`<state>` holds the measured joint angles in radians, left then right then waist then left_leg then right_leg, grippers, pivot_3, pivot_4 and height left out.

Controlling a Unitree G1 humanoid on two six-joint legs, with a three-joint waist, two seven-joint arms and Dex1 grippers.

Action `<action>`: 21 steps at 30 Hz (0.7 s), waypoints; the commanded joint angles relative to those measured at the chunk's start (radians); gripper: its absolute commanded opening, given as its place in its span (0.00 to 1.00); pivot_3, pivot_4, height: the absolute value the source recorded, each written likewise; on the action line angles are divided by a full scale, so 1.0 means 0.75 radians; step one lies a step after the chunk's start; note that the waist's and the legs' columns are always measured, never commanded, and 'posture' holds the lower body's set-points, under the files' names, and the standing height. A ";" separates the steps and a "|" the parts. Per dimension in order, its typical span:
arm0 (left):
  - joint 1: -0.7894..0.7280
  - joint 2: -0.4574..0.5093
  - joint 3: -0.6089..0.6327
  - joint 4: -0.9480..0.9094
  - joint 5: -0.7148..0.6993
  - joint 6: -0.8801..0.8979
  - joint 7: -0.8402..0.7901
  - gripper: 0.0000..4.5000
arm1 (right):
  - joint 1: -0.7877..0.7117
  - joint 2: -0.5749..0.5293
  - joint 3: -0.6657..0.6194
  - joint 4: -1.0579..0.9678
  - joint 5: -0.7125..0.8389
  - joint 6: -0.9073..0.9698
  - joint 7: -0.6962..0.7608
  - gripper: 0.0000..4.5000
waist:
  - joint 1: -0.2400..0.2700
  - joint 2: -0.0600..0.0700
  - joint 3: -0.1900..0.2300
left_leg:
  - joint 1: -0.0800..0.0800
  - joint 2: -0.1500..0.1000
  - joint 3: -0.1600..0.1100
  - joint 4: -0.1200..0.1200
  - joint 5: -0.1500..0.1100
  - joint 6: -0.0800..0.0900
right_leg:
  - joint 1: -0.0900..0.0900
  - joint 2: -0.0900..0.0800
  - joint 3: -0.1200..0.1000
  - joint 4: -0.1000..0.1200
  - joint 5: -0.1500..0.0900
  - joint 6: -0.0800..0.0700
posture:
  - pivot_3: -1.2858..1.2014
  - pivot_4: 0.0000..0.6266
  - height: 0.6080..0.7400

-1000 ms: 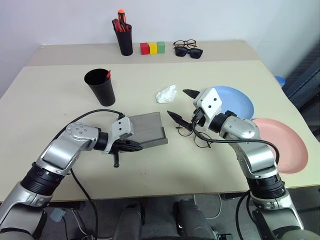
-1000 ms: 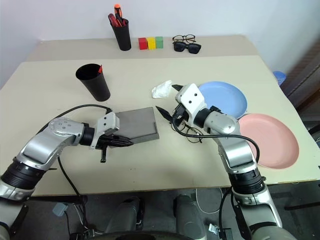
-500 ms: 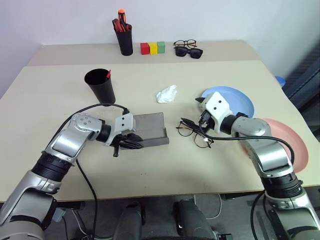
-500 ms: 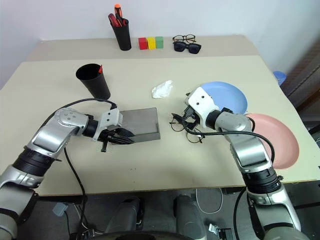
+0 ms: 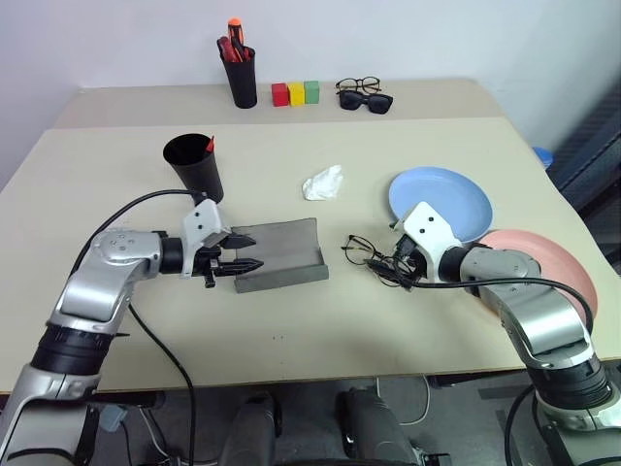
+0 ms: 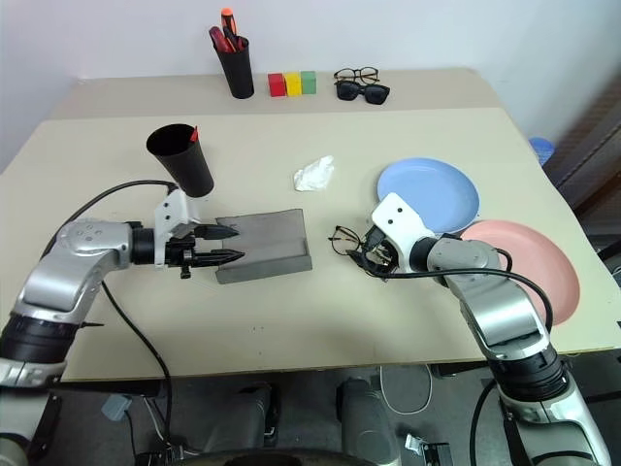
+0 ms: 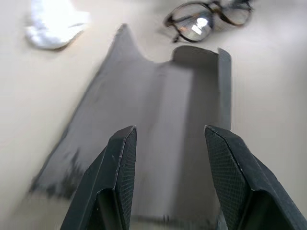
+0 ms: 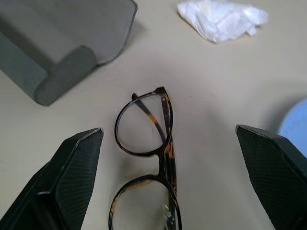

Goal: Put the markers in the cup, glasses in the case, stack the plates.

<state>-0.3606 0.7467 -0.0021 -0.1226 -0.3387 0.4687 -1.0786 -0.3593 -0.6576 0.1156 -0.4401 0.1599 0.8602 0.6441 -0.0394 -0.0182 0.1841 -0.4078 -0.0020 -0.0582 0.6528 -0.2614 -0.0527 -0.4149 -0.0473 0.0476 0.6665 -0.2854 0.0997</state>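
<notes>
my left gripper [image 5: 245, 263] let go of the case [image 5: 277, 253] edge and pulled back left, fingers now parted and empty; the case lies open on the table [image 5: 291, 330]. my right gripper [image 8: 168, 158] dropped lower and right from a second ago, jaws wide, straddling the glasses [image 8: 148, 158] without touching, glasses flat just right of the case.
</notes>
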 commanded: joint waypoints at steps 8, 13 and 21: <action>0.227 -0.047 0.068 -0.302 -0.142 -0.004 0.057 0.50 | -0.055 -0.055 0.075 -0.015 -0.076 0.120 -0.060 1.00 | 0.008 0.000 0.000 | 0.000 0.000 0.000 0.000 0.000 0.000 | 0.001 -0.001 0.000 -0.001 0.000 0.000 | 0.52 0.24 1.00; 0.261 -0.053 0.044 -0.308 -0.125 -0.041 0.073 0.50 | -0.081 -0.058 0.111 -0.006 -0.112 0.162 -0.100 1.00 | 0.007 0.000 0.000 | 0.001 0.000 0.000 0.000 0.000 0.000 | 0.001 0.000 0.000 -0.001 0.000 0.000 | 0.52 0.24 1.00; 0.270 -0.067 0.004 -0.322 -0.107 -0.059 0.113 0.50 | -0.116 -0.032 0.132 -0.004 -0.117 0.208 -0.128 1.00 | 0.006 0.000 0.000 | 0.001 0.000 0.000 0.000 0.000 0.000 | 0.002 0.000 0.000 -0.001 0.000 0.000 | 0.52 0.24 1.00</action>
<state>-0.1606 0.6973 0.0014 -0.3257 -0.4221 0.4441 -0.9998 -0.4317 -0.6851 0.2222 -0.4272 0.0825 1.0084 0.5610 -0.0346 -0.0181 0.1840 -0.4070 -0.0021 -0.0582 0.6527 -0.2616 -0.0524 -0.4137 -0.0474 0.0473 0.6656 -0.2854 0.0997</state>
